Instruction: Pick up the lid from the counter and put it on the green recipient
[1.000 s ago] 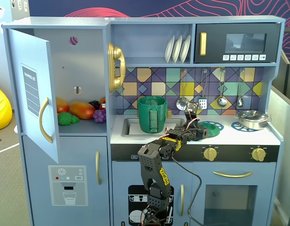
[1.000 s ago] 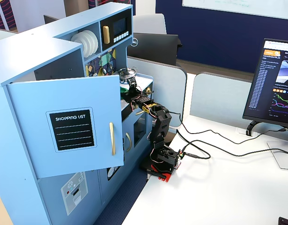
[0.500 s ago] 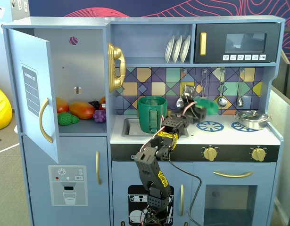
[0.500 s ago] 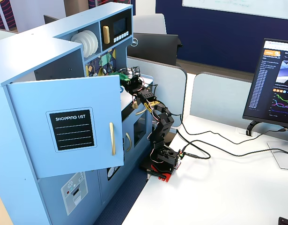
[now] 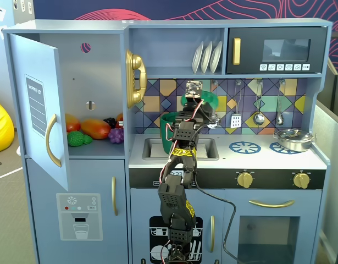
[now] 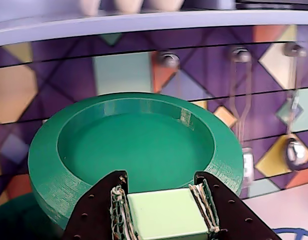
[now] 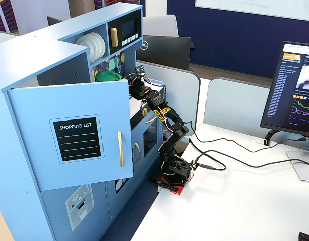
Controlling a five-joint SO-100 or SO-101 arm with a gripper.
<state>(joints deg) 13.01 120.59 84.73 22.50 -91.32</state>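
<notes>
The lid [image 5: 201, 99] is a round green disc held in the air in front of the tiled back wall. It fills the wrist view [image 6: 138, 145], tilted on edge with its top side facing the camera. My gripper [image 6: 161, 179] is shut on the lid's pale green block knob [image 6: 166, 215]. It also shows in both fixed views [image 5: 195, 104] [image 7: 125, 80]. The green recipient [image 5: 169, 133], a tall dark green pot, stands in the sink just below and left of the lid; the arm hides part of it. The lid also shows as a green disc under the shelf [image 7: 108, 76].
A shiny metal pot [image 5: 292, 139] sits on the right burner, beside a blue burner ring [image 5: 244, 147]. Utensils [image 5: 258, 117] hang on the back wall. The shelf with plates [image 5: 207, 56] is close above the lid. The cupboard door [image 5: 39, 110] stands open with toy food [image 5: 94, 129] inside.
</notes>
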